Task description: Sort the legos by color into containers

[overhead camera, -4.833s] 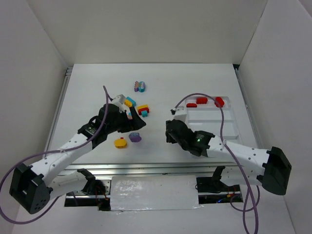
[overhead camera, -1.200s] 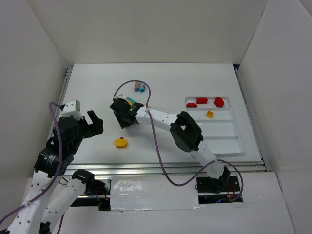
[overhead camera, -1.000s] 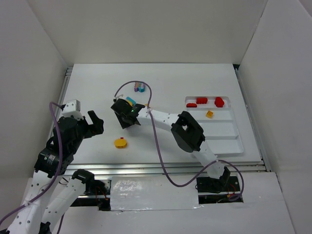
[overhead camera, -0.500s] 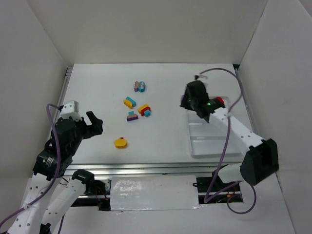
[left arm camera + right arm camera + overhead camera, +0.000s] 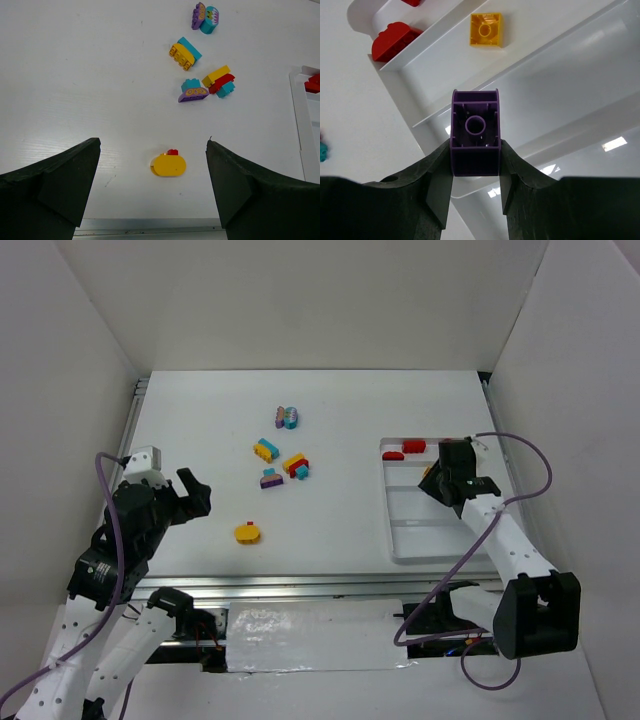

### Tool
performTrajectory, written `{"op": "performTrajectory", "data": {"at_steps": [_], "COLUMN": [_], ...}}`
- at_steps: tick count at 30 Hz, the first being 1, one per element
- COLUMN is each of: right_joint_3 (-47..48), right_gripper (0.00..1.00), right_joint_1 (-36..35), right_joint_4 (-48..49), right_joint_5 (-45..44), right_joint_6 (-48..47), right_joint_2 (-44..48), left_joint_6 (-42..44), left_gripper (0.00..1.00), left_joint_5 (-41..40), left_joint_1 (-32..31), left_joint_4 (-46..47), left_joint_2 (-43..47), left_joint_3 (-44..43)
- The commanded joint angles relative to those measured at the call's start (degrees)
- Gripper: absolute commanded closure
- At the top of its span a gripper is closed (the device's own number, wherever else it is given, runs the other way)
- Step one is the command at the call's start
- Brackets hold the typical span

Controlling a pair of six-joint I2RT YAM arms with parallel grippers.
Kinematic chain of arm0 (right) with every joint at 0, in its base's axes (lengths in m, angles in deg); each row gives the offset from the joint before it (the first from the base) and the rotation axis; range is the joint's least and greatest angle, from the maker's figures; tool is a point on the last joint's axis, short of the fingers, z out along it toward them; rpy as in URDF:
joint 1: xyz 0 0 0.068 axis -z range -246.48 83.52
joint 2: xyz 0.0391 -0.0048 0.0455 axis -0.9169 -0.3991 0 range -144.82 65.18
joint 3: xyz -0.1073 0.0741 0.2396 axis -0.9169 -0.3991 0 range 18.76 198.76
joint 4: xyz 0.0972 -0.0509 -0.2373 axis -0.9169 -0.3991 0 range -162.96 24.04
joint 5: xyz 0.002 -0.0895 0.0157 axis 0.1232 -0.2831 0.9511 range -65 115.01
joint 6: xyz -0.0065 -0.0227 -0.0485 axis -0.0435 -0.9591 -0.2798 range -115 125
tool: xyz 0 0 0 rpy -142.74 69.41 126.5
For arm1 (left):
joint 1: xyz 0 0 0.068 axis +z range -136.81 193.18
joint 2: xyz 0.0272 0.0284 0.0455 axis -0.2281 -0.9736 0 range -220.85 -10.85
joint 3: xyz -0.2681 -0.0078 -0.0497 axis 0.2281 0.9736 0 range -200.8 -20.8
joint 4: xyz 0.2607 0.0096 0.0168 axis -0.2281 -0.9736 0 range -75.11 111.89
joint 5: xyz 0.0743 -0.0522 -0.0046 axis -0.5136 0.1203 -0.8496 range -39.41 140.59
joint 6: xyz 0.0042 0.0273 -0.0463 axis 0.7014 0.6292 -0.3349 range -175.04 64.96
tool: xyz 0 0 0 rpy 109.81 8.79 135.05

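- Purple brick (image 5: 475, 132) is pinched between the fingers of the right gripper (image 5: 475, 152), its hollow underside turned to the wrist camera, and is held above the white tray (image 5: 392, 535).
- Beneath, a yellow-orange brick (image 5: 485, 29) is seen in the second compartment and red bricks (image 5: 395, 42) in the far one.
- Left gripper (image 5: 152, 147) is spread wide above the table (image 5: 75, 75); a yellow brick (image 5: 169, 164) is seen between its fingers, touched by neither.
- Mixed clusters (image 5: 282, 465) lie well apart from the tray.

Bright, even light is flooding the table (image 5: 350, 420), casting soft shadows; glare, possibly from overhead lamps, is streaking the tray (image 5: 560, 75).
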Motion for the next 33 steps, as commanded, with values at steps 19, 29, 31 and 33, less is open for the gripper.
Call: {"op": "performTrajectory", "data": {"at_steps": [19,29,31,33], "right_joint_3": [-4.72,-7.80,-7.45,-6.49], "right_gripper": [0.95,0.25,0.15,0.12], "right_joint_1": [0.31,0.05,-1.17,-2.49], "right_joint_4": [6.53,6.63,6.19,5.23], "right_joint_5": [2.73,4.23,3.44,2.39], "right_joint_6": [5.67,4.54,4.36,3.83], "right_joint_2": [-2.38,1.39,3.41,4.48], "left_joint_6": [-0.11,0.06,-0.02,-0.02], "left_gripper": [0.00,0.01,0.00,0.01], "left_joint_5": [0.50,0.85,0.76,0.76], "left_joint_1": [0.40,0.40,0.40,0.40], "left_joint_4": [1.79,1.96,1.79,1.79], "left_joint_2": [-1.07,-1.25,-1.42,-1.51], "left_joint_3": [-0.01,-0.01,-0.10,-0.01]}}
